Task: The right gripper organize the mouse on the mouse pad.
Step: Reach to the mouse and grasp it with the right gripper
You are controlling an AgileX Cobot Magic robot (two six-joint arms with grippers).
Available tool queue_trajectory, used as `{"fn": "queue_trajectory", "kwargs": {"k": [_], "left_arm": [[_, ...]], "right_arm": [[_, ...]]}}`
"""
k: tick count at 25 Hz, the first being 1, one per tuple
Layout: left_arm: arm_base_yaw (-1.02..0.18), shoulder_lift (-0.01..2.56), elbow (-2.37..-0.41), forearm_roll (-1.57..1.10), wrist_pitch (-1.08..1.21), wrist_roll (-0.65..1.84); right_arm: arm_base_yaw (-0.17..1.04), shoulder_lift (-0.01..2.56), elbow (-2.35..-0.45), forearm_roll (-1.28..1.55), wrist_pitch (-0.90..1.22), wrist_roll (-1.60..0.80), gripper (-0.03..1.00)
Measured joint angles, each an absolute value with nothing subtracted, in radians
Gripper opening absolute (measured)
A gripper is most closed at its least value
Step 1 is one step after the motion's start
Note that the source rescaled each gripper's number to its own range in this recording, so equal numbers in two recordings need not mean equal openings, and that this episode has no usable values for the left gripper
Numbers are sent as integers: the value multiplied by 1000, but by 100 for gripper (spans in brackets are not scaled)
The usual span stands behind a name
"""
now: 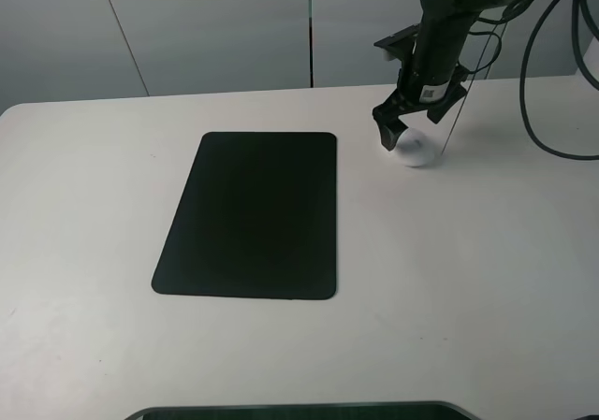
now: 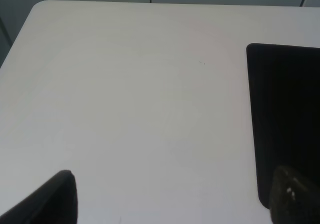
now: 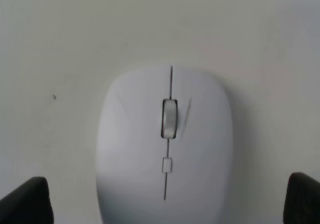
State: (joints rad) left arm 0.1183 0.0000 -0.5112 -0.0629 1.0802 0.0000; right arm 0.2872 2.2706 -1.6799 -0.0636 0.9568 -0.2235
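A small, glossy white oval mouse [image 1: 416, 148] sits on the pale white table [image 1: 468, 280], near the far edge and well apart from the mouse pad [image 1: 248, 216], a thin matte black rectangle with rounded corners that lies flat nearer the middle of the table. The mouse is off the pad, to its right in the high view.

The right gripper [image 1: 401, 132] - a black arm end with a white label on its wrist and black cables [image 1: 533, 83] trailing behind - hangs directly over the mouse. In the right wrist view its two black fingertips [image 3: 25, 203] stand wide apart, one on each side of the mouse [image 3: 165, 149], with bare table between each tip and the shell. The grey scroll wheel [image 3: 169, 118] points away from the fingers.

The left gripper [image 2: 170, 199] hovers over bare table, its dark fingers [image 2: 50, 201] spread wide and holding nothing - one tip overlaps the near corner of the mouse pad [image 2: 287, 119] in its own wrist view.
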Motion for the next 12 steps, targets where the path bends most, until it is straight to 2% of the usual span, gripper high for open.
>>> {"fn": "queue_trajectory", "kwargs": {"k": [12], "left_arm": [[118, 0, -511, -63, 1080, 0]], "right_arm": [[287, 2316, -1680, -68, 946, -223, 100]]}}
